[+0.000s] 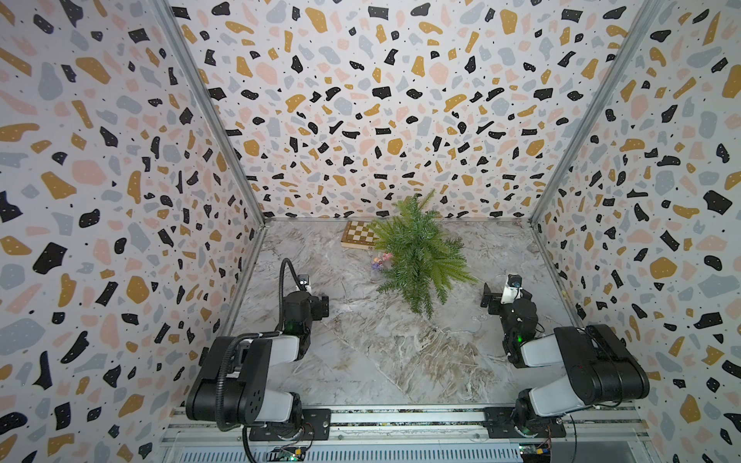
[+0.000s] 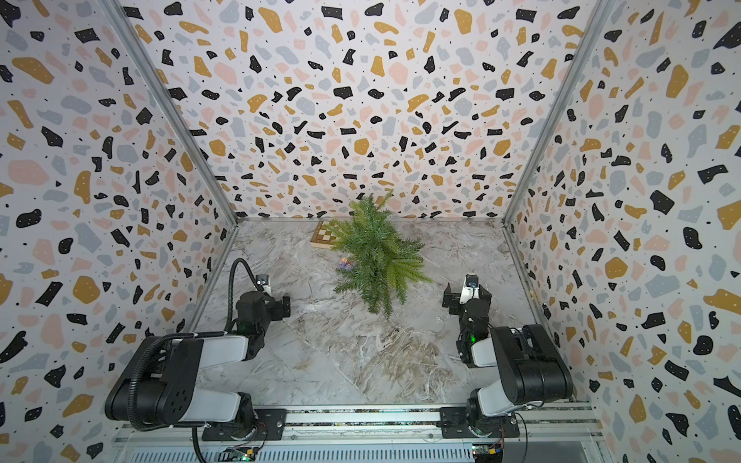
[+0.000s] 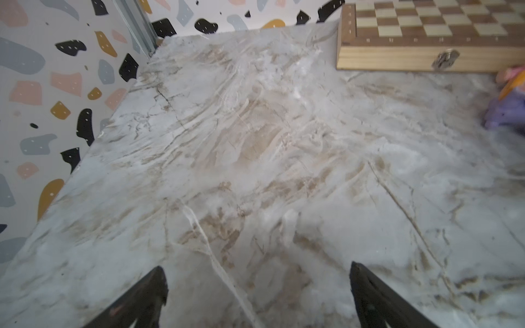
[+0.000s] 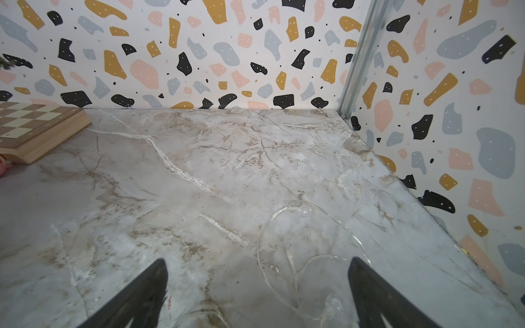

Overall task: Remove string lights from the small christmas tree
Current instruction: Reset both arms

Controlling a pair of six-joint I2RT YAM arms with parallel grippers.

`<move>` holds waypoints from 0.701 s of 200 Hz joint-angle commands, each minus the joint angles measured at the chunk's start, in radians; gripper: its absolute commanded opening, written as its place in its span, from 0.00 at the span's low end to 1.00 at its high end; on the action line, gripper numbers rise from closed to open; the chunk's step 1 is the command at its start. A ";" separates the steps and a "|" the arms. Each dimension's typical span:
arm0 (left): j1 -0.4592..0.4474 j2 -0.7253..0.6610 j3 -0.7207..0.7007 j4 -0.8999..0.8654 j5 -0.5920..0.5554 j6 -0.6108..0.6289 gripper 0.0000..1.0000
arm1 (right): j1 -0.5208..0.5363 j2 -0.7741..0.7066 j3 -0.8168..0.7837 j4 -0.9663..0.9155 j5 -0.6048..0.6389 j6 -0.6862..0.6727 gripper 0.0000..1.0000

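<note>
At five o'clock from the small christmas tree [image 1: 421, 256], the string lights [image 4: 290, 257] lie looped on the surface [image 1: 361, 352], just beneath the right pincer [image 4: 257, 259], wide and empty; the left pincer [image 3: 255, 265], equally wide, sits at eight o'clock, well apart.

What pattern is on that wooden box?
Brown-and-cream chequered squares: a chessboard, clearest in the left wrist view.

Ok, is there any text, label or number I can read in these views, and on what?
No text is readable.
The chessboard has small marks along its border in the left wrist view: too blurred to read.
The small christmas tree and the string lights show no label or writing.
</note>
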 commanded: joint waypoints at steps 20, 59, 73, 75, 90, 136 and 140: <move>0.008 -0.012 0.021 0.079 -0.006 -0.014 0.99 | -0.002 -0.018 0.008 0.024 0.011 -0.005 0.99; 0.008 -0.025 0.021 0.061 -0.005 -0.015 0.99 | -0.002 -0.018 0.009 0.023 0.010 -0.004 0.99; 0.008 -0.024 0.021 0.064 -0.006 -0.015 0.99 | -0.002 -0.018 0.009 0.023 0.010 -0.005 0.99; 0.008 -0.024 0.021 0.063 -0.006 -0.014 0.99 | -0.002 -0.018 0.009 0.024 0.010 -0.004 0.99; 0.008 -0.022 0.021 0.063 -0.006 -0.013 0.99 | -0.002 -0.018 0.009 0.025 0.011 -0.005 0.99; 0.008 -0.024 0.021 0.063 -0.006 -0.015 0.99 | -0.002 -0.018 0.009 0.025 0.010 -0.005 0.99; 0.008 -0.024 0.021 0.063 -0.005 -0.014 0.99 | -0.001 -0.018 0.009 0.025 0.010 -0.005 0.99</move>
